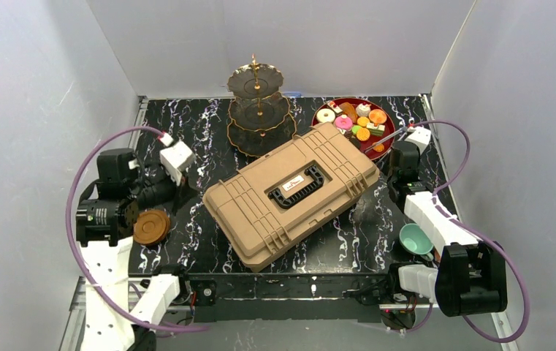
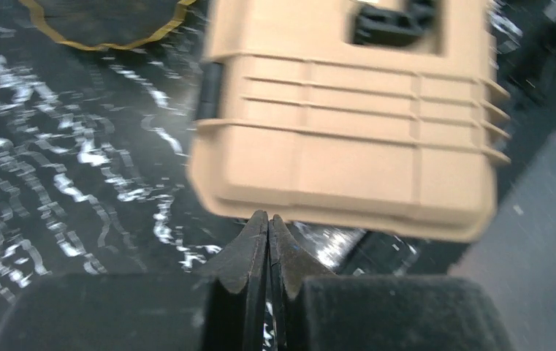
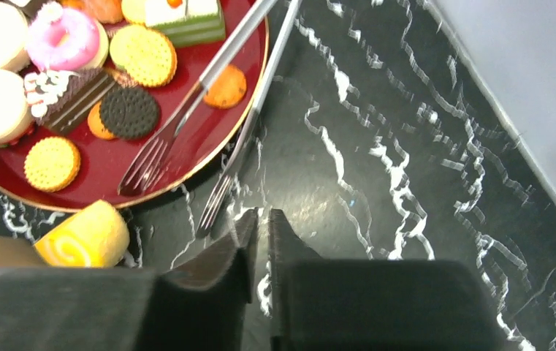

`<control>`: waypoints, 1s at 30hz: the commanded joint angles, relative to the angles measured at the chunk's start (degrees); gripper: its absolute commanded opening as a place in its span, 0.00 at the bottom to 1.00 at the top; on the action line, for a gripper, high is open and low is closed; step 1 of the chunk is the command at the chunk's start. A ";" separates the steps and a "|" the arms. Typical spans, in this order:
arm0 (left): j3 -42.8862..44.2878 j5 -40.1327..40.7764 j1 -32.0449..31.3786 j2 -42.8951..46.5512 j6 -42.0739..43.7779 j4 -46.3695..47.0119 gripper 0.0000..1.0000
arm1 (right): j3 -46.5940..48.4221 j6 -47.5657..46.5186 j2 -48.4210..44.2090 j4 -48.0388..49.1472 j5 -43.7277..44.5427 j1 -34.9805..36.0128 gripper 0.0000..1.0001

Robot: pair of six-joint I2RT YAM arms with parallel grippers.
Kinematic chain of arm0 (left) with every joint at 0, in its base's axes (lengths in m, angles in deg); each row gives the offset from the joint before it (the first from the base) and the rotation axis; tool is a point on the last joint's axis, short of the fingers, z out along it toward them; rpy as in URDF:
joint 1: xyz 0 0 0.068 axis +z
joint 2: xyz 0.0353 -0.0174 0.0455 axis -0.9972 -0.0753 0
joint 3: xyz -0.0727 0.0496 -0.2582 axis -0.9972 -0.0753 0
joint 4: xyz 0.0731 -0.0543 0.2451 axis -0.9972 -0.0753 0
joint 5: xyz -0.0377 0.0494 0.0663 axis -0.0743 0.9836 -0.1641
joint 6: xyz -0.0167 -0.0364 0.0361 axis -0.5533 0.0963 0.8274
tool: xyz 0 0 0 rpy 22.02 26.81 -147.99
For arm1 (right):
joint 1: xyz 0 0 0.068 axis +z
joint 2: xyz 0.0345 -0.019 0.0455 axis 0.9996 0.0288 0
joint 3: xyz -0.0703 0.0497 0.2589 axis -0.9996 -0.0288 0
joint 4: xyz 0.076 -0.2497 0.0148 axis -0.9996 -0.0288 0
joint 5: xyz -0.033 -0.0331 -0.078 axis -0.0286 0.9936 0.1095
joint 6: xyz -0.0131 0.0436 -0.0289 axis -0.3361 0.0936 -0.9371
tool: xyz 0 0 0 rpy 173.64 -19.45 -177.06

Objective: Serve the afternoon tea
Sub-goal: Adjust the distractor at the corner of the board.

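Over at the back right of the desk point(image 3: 377, 183), the right claw point(image 3: 261, 213) hangs all but closed, a bare slit with nothing in it. The silver tongs point(image 3: 205, 77) lie just ahead, tips nearest, long axis slanting away over the rim of the red plate point(image 3: 107, 179) of toy sweets point(image 3: 63, 36) to its front-left. Right arm is clearly nearer. The left claw point(image 2: 268, 219) is pinched shut on nothing before the tan case point(image 1: 293, 194), which sprawls between both arms and the bare three-tier stand point(image 1: 258, 110) at the back.
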State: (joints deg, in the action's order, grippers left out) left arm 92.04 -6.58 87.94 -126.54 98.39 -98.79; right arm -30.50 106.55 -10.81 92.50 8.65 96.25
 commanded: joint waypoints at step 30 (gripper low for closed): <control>-17.96 21.44 -17.38 -10.90 -4.51 20.51 0.00 | 3.14 6.04 1.23 -9.89 9.45 27.17 0.01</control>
State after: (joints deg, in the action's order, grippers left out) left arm 68.85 12.46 71.66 -130.83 101.67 -94.61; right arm -28.64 108.32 -9.43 81.63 20.06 109.23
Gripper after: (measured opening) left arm 0.007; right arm 0.029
